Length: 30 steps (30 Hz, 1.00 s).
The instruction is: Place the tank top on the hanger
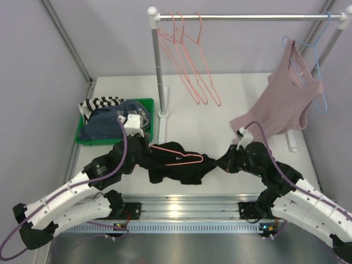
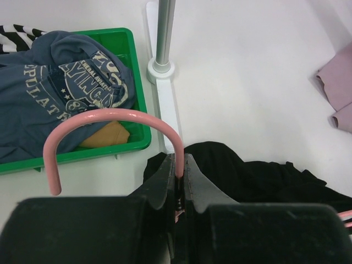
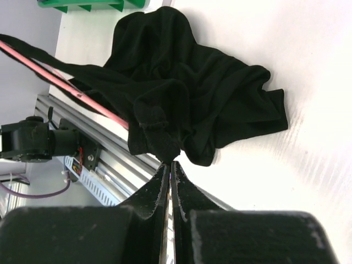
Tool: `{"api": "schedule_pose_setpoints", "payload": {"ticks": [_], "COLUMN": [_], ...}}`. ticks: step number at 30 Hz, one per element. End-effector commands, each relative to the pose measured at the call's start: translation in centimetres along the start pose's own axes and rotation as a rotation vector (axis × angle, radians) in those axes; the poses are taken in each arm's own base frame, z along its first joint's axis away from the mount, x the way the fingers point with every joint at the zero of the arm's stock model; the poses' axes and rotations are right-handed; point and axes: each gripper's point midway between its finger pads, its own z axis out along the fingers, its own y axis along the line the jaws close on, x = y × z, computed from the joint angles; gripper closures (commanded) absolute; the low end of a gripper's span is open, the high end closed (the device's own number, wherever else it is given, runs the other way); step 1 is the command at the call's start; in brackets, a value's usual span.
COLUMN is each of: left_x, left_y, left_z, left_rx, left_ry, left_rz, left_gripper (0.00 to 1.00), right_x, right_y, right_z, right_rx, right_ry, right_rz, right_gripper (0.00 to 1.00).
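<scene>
Two tools share one tank top and one hanger, so read them from your left. One green bin (image 1: pixel 93 141) sits at the far left of the surface (image 1: pixel 220 121), holding one blue shirt (image 1: pixel 104 124) and one striped cloth (image 1: pixel 102 103). Just right of it, your left tool (image 2: pixel 179 165) is pinched nearly closed on the hanger (image 2: pixel 110 114), gripping the wire at the foot of its hook. The hanger's body runs rightward across the tank top (image 1: pixel 176 171), which lies crumpled on the surface near the front edge, between the two arms. Part of the wire is buried in the fabric. Behind them, one rail (image 1: pixel 247 17) carries three spare hangers (image 1: pixel 190 55), as far as you can count them. Your right tool (image 3: pixel 170 162) is fully closed on a bunched fold at the tank top's right end. At the far right, one pink top (image 1: pixel 280 99) hangs from one blue hanger (image 1: pixel 320 102) on the same rail.
</scene>
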Motion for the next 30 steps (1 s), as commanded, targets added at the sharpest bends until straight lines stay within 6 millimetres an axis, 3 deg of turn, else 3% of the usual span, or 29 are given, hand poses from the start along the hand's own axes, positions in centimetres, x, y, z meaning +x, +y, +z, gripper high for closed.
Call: {"api": "schedule_pose_setpoints", "payload": {"ticks": [1, 14, 30], "left_x": [-0.8, -1.5, -3.2], "left_y": [0.2, -0.6, -5.2], "left_z": [0.3, 0.9, 2.1], "left_rx": [-0.028, -0.026, 0.12], "left_ry": [-0.03, -0.029, -0.025], "left_rz": [0.005, 0.019, 0.006], "left_gripper": [1.0, 1.0, 1.0], "right_x": [-2.7, -4.4, -7.0], "right_y": [2.7, 6.2, 12.4], "right_z": [-1.6, -2.6, -1.6], "right_rx": [-0.09, -0.204, -0.311], "right_ry": [-0.064, -0.063, -0.048], "right_rz": [-0.019, -0.057, -0.144], "right_gripper": [1.0, 1.0, 1.0]}}
